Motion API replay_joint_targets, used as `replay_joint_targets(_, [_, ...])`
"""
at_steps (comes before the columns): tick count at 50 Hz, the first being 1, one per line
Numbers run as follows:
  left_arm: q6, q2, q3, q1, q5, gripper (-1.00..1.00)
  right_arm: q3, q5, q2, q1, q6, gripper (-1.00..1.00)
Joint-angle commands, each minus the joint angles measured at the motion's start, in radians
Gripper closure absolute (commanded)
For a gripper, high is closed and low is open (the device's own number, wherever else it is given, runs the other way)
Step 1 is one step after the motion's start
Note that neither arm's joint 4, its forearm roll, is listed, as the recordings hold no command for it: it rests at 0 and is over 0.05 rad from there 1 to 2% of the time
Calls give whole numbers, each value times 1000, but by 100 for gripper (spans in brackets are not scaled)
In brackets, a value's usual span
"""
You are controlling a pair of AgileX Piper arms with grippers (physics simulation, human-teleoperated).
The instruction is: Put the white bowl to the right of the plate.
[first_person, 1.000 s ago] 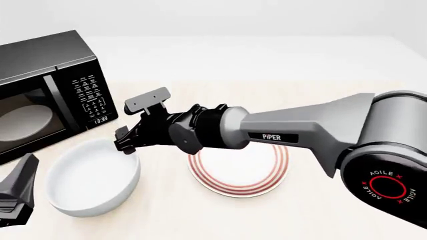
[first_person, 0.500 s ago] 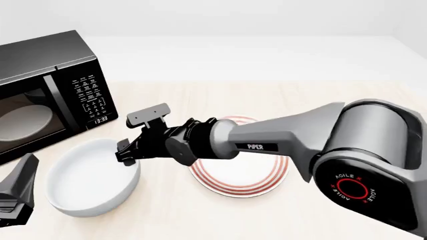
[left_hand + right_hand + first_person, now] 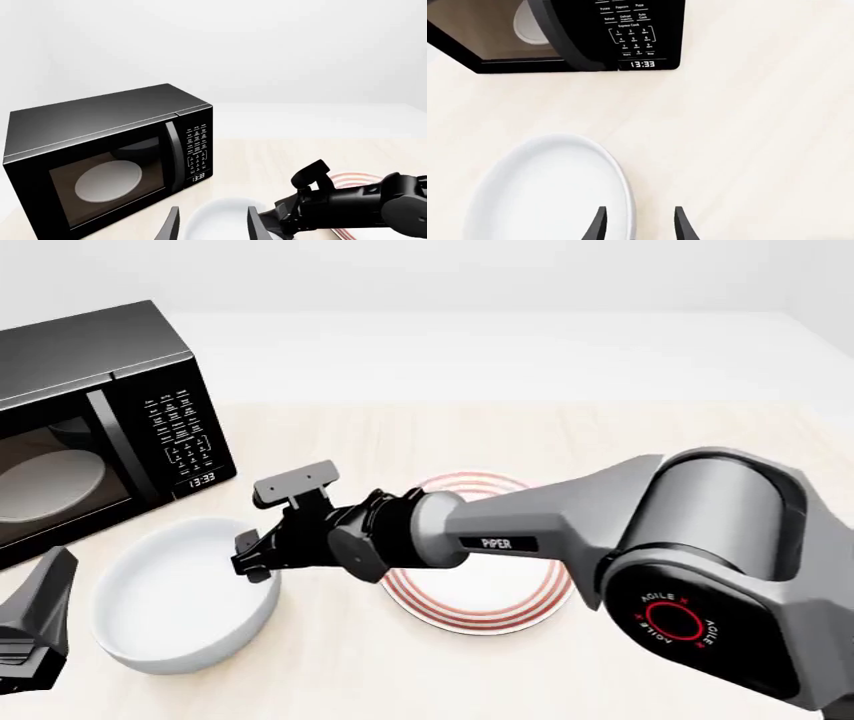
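The right gripper (image 3: 250, 558) has its jaws parted and straddling the right-side rim of the white bowl (image 3: 174, 605), which sits on the surface left of the plate (image 3: 483, 580). The right wrist view shows the rim between both fingers (image 3: 598, 226), not yet pinched. The left gripper (image 3: 212, 227), jaws open and empty, faces the microwave (image 3: 107, 155).

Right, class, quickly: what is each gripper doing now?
Left gripper: open, holding nothing.
Right gripper: open, straddling the white bowl rim, not yet shut.
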Motion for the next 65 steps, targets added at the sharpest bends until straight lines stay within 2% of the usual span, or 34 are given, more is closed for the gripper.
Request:
replay_joint_targets(1, [0, 0, 0, 0, 0, -100, -6, -4, 18, 1, 6, -100])
replay_joint_targets(21, [0, 0, 0, 0, 0, -100, -9, -9, 41, 8, 4, -100])
replay_joint_targets(22, [0, 0, 0, 0, 0, -100, -10, -8, 42, 8, 0, 100])
replay_joint_targets(36, [0, 0, 0, 0, 0, -100, 1, -1, 22, -2, -21, 100])
replay_joint_targets(52, [0, 0, 0, 0, 0, -100, 116, 13, -178, -34, -99, 100])
replay_joint_targets(65, [0, 0, 0, 0, 0, -100, 195, -7, -294, -119, -144, 100])
